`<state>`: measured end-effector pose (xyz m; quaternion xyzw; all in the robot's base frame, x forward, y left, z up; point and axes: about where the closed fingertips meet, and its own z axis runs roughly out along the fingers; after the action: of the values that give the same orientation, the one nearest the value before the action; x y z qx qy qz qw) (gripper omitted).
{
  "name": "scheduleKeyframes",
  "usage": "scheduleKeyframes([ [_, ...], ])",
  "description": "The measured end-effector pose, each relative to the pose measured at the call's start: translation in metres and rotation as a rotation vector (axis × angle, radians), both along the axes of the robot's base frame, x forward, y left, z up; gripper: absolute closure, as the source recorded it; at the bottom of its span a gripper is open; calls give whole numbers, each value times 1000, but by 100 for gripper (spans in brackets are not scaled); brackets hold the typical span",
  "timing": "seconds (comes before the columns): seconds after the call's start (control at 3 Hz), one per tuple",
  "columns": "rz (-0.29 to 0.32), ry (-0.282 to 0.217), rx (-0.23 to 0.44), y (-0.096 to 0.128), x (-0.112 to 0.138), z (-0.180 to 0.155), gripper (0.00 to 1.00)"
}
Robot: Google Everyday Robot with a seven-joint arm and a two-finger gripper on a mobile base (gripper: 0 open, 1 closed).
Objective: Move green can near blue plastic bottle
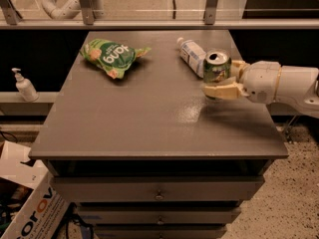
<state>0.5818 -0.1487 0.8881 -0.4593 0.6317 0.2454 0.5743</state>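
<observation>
The green can stands upright at the right side of the grey table, its silver top with the opening showing. My gripper comes in from the right and is shut on the can, one pale finger in front of it and the other behind. The blue plastic bottle, clear with a white cap, lies on its side just left of and behind the can, very close to it. I cannot tell whether the can rests on the table or hangs slightly above it.
A flat green snack bag lies at the back left of the table. A white pump dispenser bottle stands on a ledge to the left. Drawers sit below the tabletop; a cardboard box is on the floor at lower left.
</observation>
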Motion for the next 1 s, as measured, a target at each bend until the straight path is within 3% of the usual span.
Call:
scheduleKeyframes([
  [0.67,-118,-21,-12,-31,71,-13,100],
  [1.0,-161,-23,-15,-31,101,-20,100],
])
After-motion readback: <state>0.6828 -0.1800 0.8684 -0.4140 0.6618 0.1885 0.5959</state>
